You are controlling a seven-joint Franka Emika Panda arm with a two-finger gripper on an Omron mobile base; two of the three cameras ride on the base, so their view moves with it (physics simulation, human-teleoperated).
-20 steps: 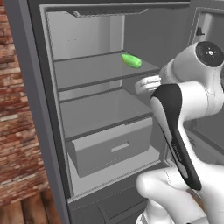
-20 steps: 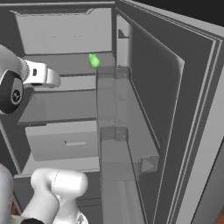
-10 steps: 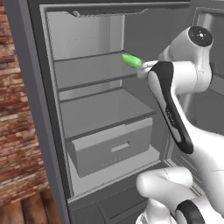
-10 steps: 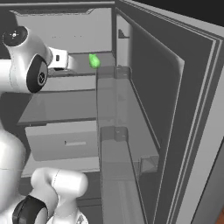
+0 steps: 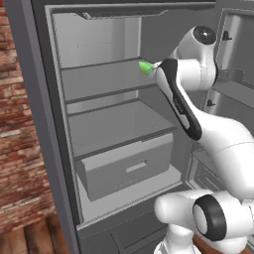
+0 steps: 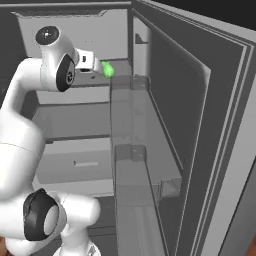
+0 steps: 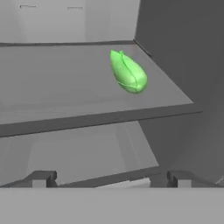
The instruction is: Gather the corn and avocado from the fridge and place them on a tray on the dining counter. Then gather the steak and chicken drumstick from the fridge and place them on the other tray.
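A bright green, pointed corn in its husk (image 7: 127,72) lies on the upper fridge shelf (image 7: 65,87), near the shelf's right end. It also shows as the green corn (image 5: 145,67) just past my forearm, and as the corn (image 6: 107,70) in the right base view. My gripper (image 7: 111,179) is open, level with the shelf's front edge and a short way in front of the corn, with nothing between its fingertips (image 7: 43,178). The hand (image 6: 87,61) sits just left of the corn. Avocado, steak, drumstick and trays are out of view.
The fridge stands open. Below the upper shelf are a middle shelf (image 5: 119,126) and a closed drawer (image 5: 129,168). The open door with its bins (image 6: 132,165) stands to the right. A brick wall (image 5: 20,149) borders the left.
The arm has risen and reached toward the upper shelf, bringing the hand from below the shelf up close to the corn. The jaws stayed open; the corn has not moved.
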